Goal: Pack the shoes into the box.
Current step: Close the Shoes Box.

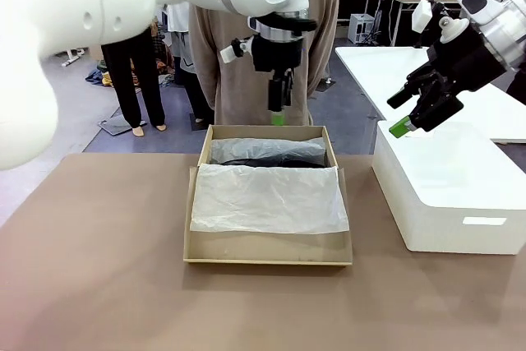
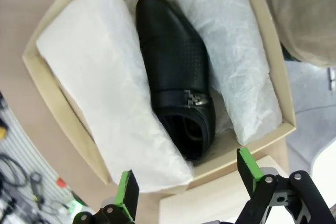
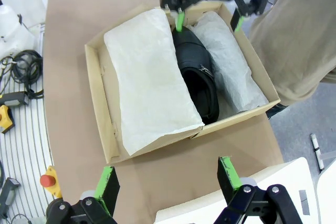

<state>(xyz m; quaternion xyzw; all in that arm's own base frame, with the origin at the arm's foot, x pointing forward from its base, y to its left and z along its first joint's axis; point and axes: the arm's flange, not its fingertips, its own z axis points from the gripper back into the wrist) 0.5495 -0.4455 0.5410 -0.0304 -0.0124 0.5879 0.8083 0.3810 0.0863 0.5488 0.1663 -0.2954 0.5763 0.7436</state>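
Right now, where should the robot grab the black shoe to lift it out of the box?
Probably from straight above. The shoe lies with its opening facing up, so slip one finger in and pinch the side wall by the buckle strap; tissue paper crowds both sides.

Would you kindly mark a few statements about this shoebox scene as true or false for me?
1. A black shoe lies inside the cardboard box. True.
2. The left gripper has its jaws shut on the shoe. False: its jaws are open above the box, holding nothing.
3. White tissue paper lines the box. True.
4. The right gripper reaches into the cardboard box. False: it hangs over the white box, jaws open.
5. A person in a beige top stands at the table's far side. True.
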